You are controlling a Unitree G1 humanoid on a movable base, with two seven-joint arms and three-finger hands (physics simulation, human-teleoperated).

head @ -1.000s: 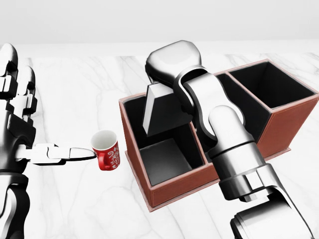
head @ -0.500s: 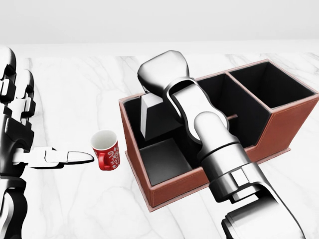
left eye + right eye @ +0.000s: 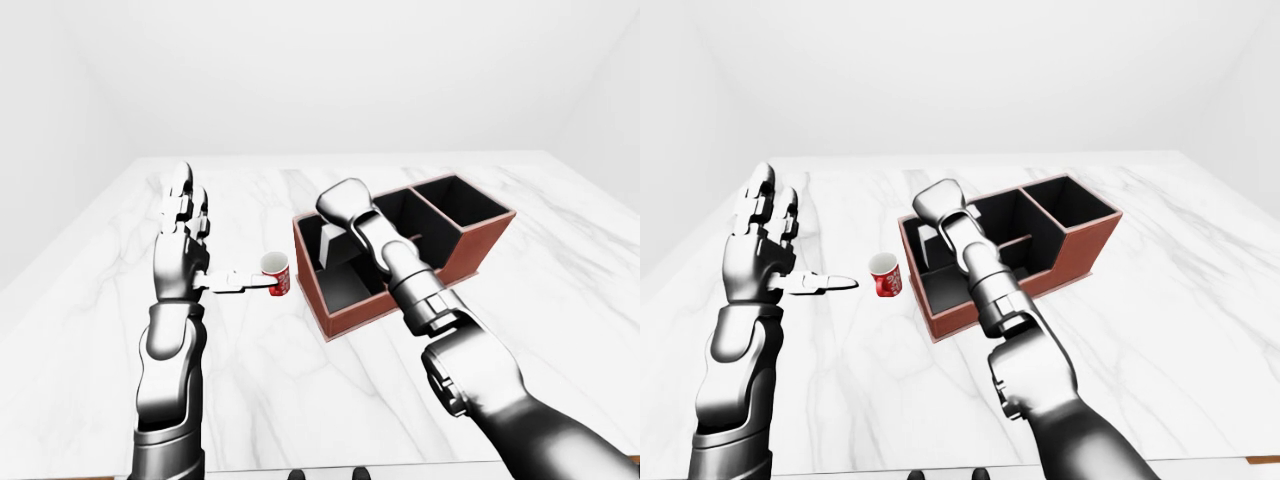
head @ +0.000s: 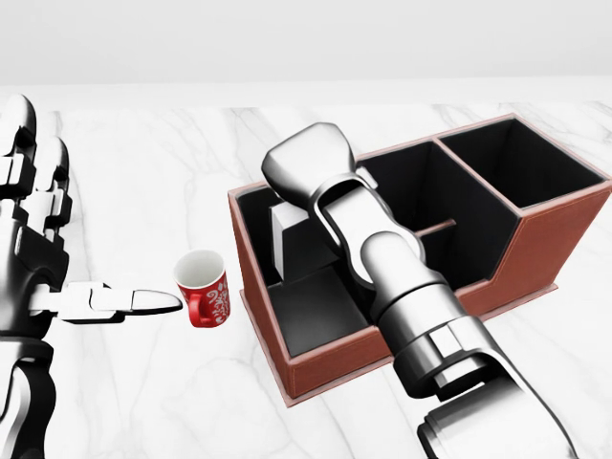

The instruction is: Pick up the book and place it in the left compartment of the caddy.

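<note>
My right hand sits over the caddy's left compartment, fingers hidden, grip unclear | book upright inside that compartment | my left hand spread open left of the caddy, thumb beside the red mug

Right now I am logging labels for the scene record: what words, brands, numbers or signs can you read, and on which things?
None can be read.
Small red mug with white inside: a white pattern, no letters that I can make out.
Grey book in the left compartment: blank.
Brown leather caddy with black lining: no label.
White marble table: veining only.
</note>
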